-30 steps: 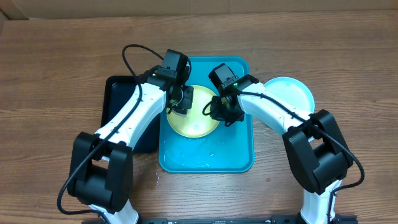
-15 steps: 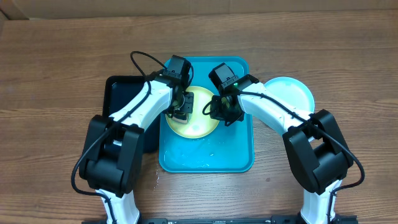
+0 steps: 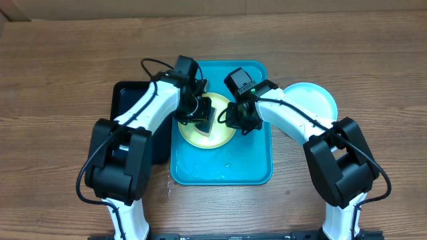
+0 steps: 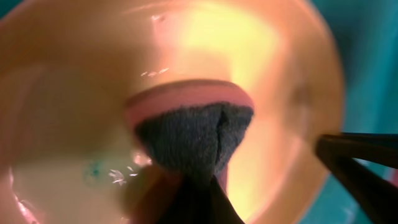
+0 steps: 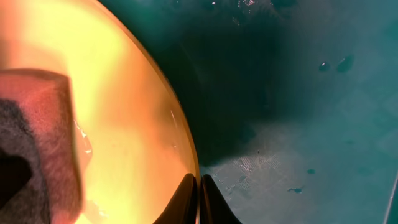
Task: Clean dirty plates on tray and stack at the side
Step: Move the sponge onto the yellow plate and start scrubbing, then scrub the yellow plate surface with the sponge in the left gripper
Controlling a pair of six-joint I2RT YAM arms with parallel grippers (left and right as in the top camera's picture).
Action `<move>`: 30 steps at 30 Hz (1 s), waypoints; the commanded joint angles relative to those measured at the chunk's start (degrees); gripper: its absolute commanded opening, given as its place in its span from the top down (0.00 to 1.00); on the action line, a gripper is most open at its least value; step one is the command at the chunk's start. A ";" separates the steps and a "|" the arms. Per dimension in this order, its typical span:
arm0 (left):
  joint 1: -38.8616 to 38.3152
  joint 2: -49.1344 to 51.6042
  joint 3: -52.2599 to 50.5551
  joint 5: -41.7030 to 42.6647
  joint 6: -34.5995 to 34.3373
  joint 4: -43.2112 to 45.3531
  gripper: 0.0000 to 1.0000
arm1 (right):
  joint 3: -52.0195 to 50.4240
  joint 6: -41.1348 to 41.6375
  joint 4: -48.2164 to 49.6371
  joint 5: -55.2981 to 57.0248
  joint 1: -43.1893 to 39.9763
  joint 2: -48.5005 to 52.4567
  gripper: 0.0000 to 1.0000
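Two white-and-black arms, the left arm [image 3: 150,110] and the right arm [image 3: 287,117], meet over the large turquoise-blue rectangular plastic tray [image 3: 220,172] in the middle of the wooden surface [image 3: 67,53]. A round yellow-green rimmed plastic plate [image 3: 205,139] lies in the middle of the tray. The left jaws are clamped tight on a pink foam sponge [image 3: 207,117] with a dark grey scouring face, and the sponge rests on the plate's pale inside. The right jaws are pinched narrow on the plate's right rim; the right wrist view shows two dark fingertips [image 5: 186,199] meeting at that edge. A small blue smudge [image 4: 93,169] sits on the plate just beside the sponge.

A smaller black rectangular tray [image 3: 127,110] lies against the turquoise tray's left edge, partly under the left arm. A round light-blue rimmed plastic plate [image 3: 312,100] sits on the surface just right of the tray's far right corner, with the right arm crossing over its near side.

The tray's near half holds part of the plate and water droplets [image 5: 342,62]. Bare wood shows beyond the tray's far edge and out to both sides.
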 commanded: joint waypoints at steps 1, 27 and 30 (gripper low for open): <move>1.97 -4.94 3.74 9.01 1.95 -0.39 0.96 | -0.04 -0.22 0.26 0.28 0.20 0.17 0.96; 1.07 -0.26 -4.42 -13.92 -0.87 4.66 0.96 | -0.04 -0.22 0.50 0.26 0.20 0.17 0.96; 1.07 2.45 -4.42 -11.32 -0.81 4.44 0.96 | -0.04 -0.22 0.52 0.26 0.20 0.17 0.96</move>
